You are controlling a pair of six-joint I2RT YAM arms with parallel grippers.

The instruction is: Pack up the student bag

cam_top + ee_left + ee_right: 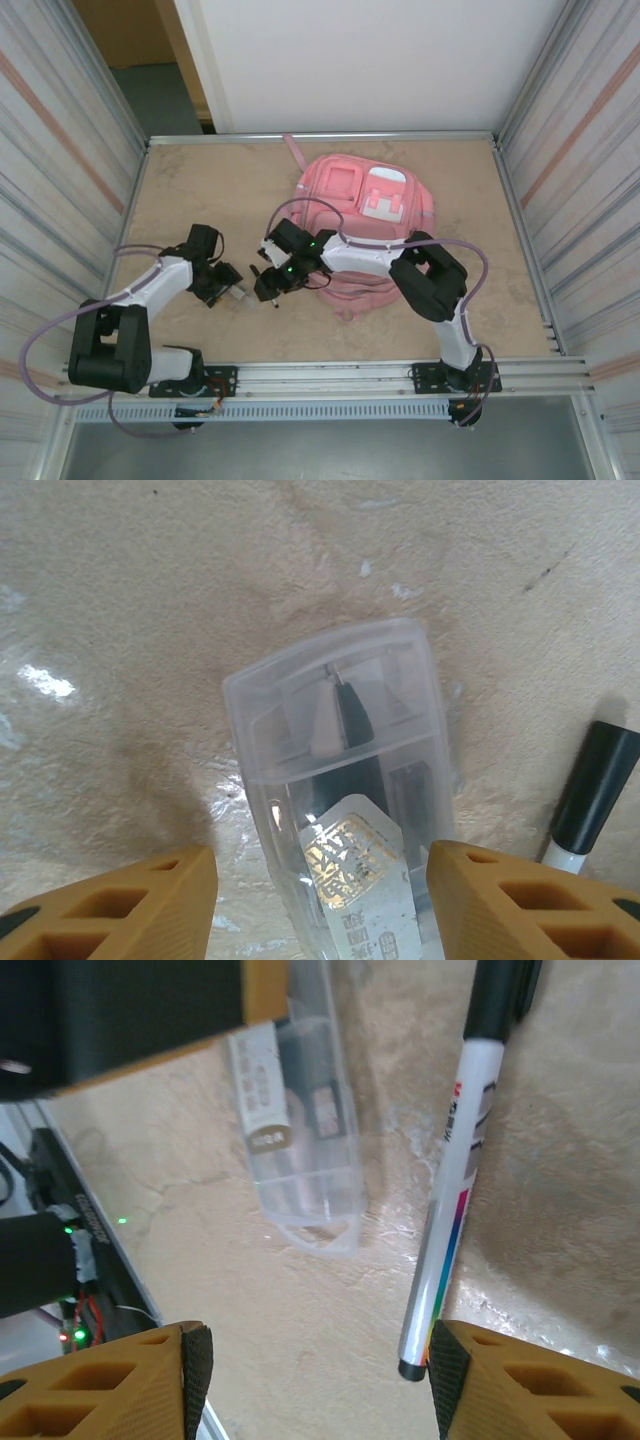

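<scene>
Pink bag (365,200) lies clear of both grippers' fingers.
It rests around the table's (200,190) middle, to the right of them. The left gripper (318,852) stands spread astride a clear case (335,750); the right gripper (318,1328) stands spread, a pen (450,1190) by its finger.

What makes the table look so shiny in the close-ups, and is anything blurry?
Left wrist view: bright glare patches on the table and the clear plastic case. Right wrist view: glare beside the marker, everything slightly soft. Top view: evenly lit, faint shadows.
</scene>
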